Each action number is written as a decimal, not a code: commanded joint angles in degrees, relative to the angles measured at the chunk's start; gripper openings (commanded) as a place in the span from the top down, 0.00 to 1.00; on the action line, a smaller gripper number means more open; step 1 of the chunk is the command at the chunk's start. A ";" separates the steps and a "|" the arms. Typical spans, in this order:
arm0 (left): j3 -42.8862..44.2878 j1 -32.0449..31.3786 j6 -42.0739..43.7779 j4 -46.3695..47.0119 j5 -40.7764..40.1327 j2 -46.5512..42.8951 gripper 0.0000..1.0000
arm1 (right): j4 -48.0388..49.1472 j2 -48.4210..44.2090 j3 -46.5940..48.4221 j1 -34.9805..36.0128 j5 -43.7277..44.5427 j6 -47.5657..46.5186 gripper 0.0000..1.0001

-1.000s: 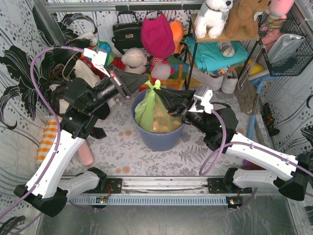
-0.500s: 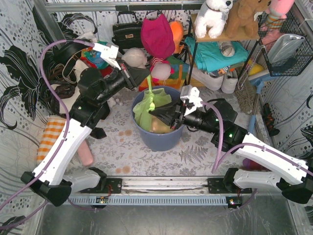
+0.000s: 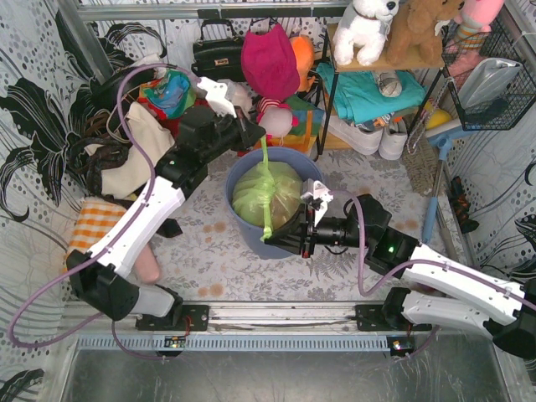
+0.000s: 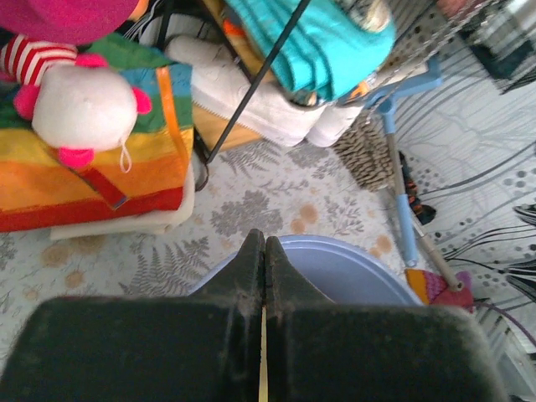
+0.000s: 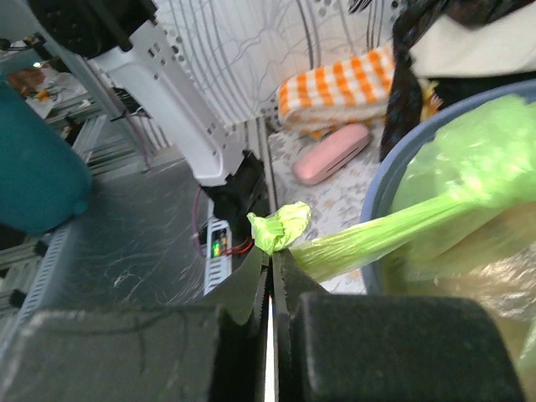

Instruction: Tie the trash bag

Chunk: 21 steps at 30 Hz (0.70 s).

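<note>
We see our left tool (image 3: pixel 253 134) shut tight on a thin green end of the trash bag (image 3: pixel 270 188), the bag sitting in the blue-grey bin (image 3: pixel 244 233) on the worktop (image 3: pixel 209 261), our right tool (image 3: pixel 275 240) shut tight on the bag's other pulled-out end, at the bin's near rim

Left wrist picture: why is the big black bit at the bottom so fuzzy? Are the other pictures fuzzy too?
Left wrist: the shut jaws sit close to the lens, so they blur; the blue bin behind looks clearer. Right wrist: the same, blurry jaws, with the green trash bag sharper. Top external: crisp and evenly lit.
</note>
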 commanded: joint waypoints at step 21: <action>8.76 1.15 4.37 -0.11 -4.57 11.43 1.00 | 9.75 -6.47 -10.74 0.15 -10.18 12.82 1.00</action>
